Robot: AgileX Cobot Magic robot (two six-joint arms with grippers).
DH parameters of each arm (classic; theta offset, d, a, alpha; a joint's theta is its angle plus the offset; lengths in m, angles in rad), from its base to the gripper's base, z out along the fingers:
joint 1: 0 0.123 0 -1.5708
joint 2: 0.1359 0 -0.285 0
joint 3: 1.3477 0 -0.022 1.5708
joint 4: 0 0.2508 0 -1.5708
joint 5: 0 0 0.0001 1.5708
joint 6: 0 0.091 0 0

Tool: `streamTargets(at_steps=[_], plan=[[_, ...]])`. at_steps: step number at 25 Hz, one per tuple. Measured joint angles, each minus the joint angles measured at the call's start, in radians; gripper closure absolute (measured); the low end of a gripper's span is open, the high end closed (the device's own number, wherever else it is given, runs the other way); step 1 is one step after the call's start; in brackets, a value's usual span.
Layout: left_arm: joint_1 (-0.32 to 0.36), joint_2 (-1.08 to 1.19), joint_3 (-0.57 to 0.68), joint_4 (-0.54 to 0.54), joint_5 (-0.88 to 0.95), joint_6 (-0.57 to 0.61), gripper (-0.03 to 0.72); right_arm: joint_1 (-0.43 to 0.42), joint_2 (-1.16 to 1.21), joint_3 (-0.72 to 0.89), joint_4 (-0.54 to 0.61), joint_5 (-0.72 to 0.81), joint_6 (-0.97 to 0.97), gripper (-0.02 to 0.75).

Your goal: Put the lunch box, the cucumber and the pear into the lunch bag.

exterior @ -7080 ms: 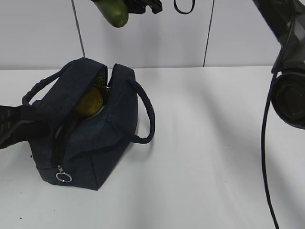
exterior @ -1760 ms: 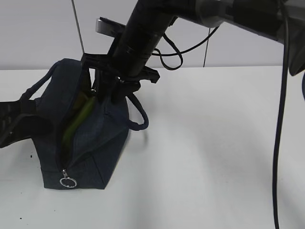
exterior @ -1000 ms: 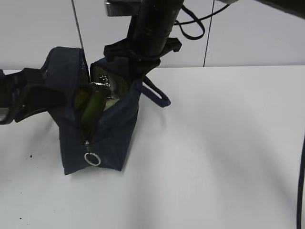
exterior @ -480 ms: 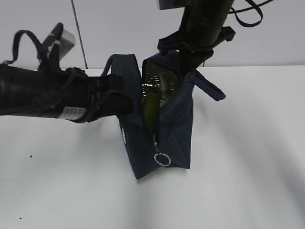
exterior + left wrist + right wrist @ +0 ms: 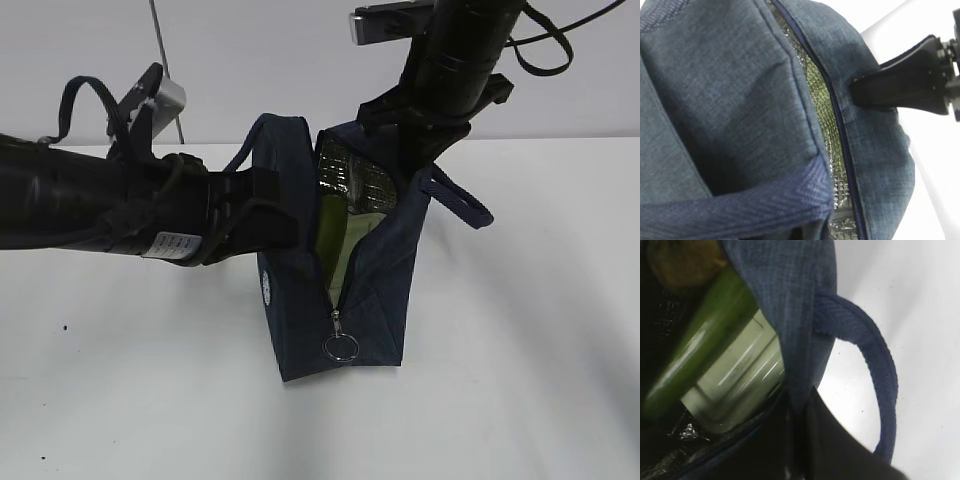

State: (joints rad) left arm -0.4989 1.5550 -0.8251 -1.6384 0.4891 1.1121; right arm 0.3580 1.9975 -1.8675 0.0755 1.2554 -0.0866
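The navy lunch bag (image 5: 372, 300) stands on the white table (image 5: 520, 380), mouth open, ring pull (image 5: 341, 347) at the front. My left gripper (image 5: 274, 214) grips its left wall; its jaws are hidden under fabric in the left wrist view. My right gripper (image 5: 404, 134) is shut on the right rim, and the right wrist view shows that wall pinched between the fingers (image 5: 799, 410). Inside the bag lie the dark green cucumber (image 5: 695, 350), the lunch box (image 5: 737, 382) with its pale green lid, and the yellow-brown pear (image 5: 685, 265).
One loop handle (image 5: 455, 200) hangs out to the bag's right; it also shows in the right wrist view (image 5: 875, 365). The silver lining (image 5: 827, 115) shows along the zipper. The right gripper's finger (image 5: 905, 85) presses the far rim. A grey wall stands behind the table.
The cucumber, held high earlier, now lies in the bag. Both grippers have taken the rims and carried the bag from the table's left toward the middle, its mouth now turned to the camera.
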Motion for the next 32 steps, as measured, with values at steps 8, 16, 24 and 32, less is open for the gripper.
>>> streamTargets(at_steps=[8, 16, 24, 32], plan=[[0.0, 0.0, 0.0, -0.003, 0.0, 0.0, 0.707, 0.0, 0.0, 0.0, -0.052, 0.0, -0.024, 0.732], [0.0, 0.0, 0.0, -0.003, 0.0, 0.0, 0.707, 0.0, 0.0, 0.0, 0.025, -0.002, -0.047, 0.704], [0.0, 0.0, 0.0, 0.009, -0.002, 0.0, 0.706, -0.002, -0.002, 0.0, 0.151, -0.006, -0.099, 0.267], [0.0, 0.0, 0.0, 0.052, 0.005, 0.0, 0.671, -0.002, -0.006, 0.0, 0.163, -0.008, -0.099, 0.182]])
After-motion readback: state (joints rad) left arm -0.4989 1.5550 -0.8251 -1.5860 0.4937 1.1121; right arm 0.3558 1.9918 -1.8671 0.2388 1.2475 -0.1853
